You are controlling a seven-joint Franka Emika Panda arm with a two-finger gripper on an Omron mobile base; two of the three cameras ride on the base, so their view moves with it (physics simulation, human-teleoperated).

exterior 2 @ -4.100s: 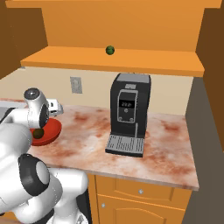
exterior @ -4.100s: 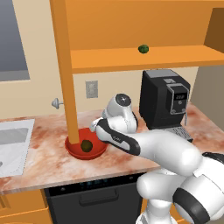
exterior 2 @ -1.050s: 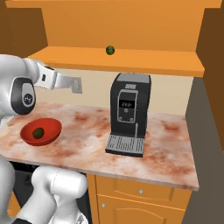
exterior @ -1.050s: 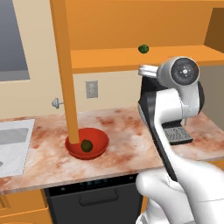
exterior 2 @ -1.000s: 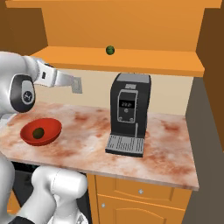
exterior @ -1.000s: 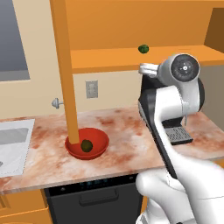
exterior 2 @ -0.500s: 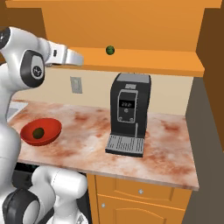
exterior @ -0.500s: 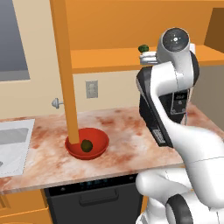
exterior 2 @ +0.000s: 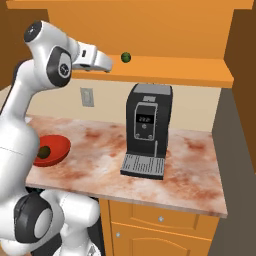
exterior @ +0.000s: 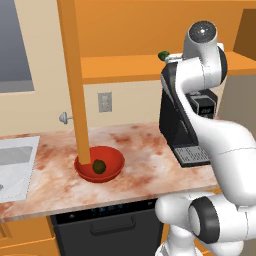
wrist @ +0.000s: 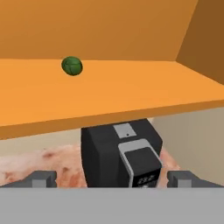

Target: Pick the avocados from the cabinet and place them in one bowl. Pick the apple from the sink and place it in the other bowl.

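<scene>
Raised to shelf height since before, the end effector (exterior 2: 107, 67) is spread empty, near the green avocado (exterior 2: 126, 57) on the cabinet shelf (exterior 2: 170, 67).

The surface (exterior: 140, 150) is a mottled reddish-brown marble slab running along the wall. On it sits the wide glossy red bowl (exterior: 112, 167), partly behind the tall orange door panel (exterior: 75, 80), with the olive-brown avocado (exterior: 99, 166) inside. To the right stands a black coffee machine (exterior 2: 146, 131), well apart from the bowl. The light grey sink (exterior: 15, 160) is set into the left end. Above, the orange cabinet shelf (wrist: 109, 94) carries the darker green avocado (wrist: 71, 66), alone
</scene>
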